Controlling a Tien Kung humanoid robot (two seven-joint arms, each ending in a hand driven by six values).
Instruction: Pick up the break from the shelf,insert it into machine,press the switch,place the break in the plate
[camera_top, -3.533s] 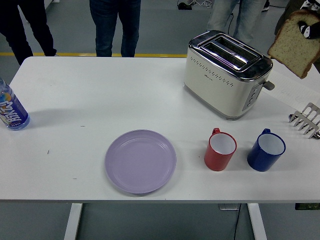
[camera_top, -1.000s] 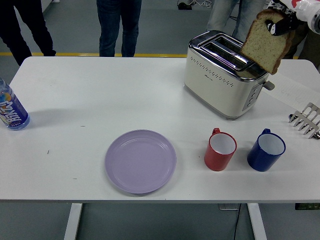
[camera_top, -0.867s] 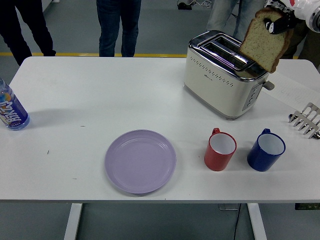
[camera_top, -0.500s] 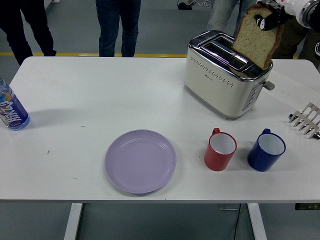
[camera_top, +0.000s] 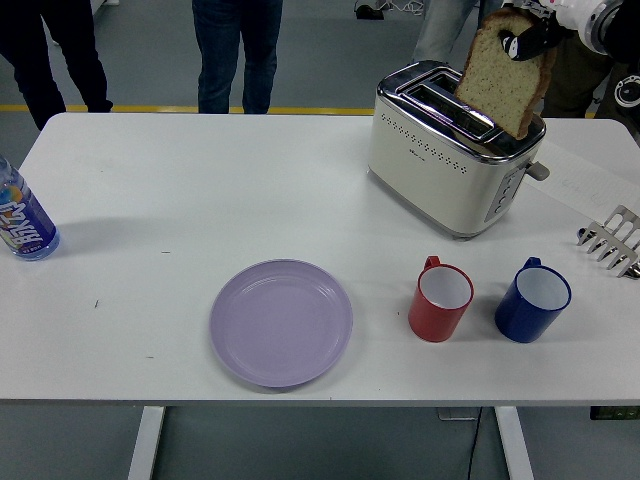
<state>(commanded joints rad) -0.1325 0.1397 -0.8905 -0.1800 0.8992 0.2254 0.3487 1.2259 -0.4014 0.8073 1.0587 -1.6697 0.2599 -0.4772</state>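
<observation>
Right hand (camera_top: 528, 38) enters from the upper right corner, black fingers pinched on the top crust of the bread slice (camera_top: 500, 72). Left hand not in view.

Slice hangs below and slightly left of the hand, long axis near vertical, tilted so the top leans right toward the wrist. Its lower corner sits just over the toaster (camera_top: 455, 148), at the right end of the top; I cannot tell if it touches the chrome.

Key relation: the two slots (camera_top: 452, 103) run diagonally away from the hand, toward the lower left of it. The flat of the slice looks roughly in line with them. Judgement: a shift left along the slots, then a short drop with slight straightening, should seat it.

Materials: bread brown, porous, soft, darker crust; likely to bend or tear if forced. Toaster cream body, polished metal top, rounded corners, lever (camera_top: 538, 170) on the end nearest the hand.

Lilac plate (camera_top: 281, 322), round and matte, lies well off, far below-left of the hand.
</observation>
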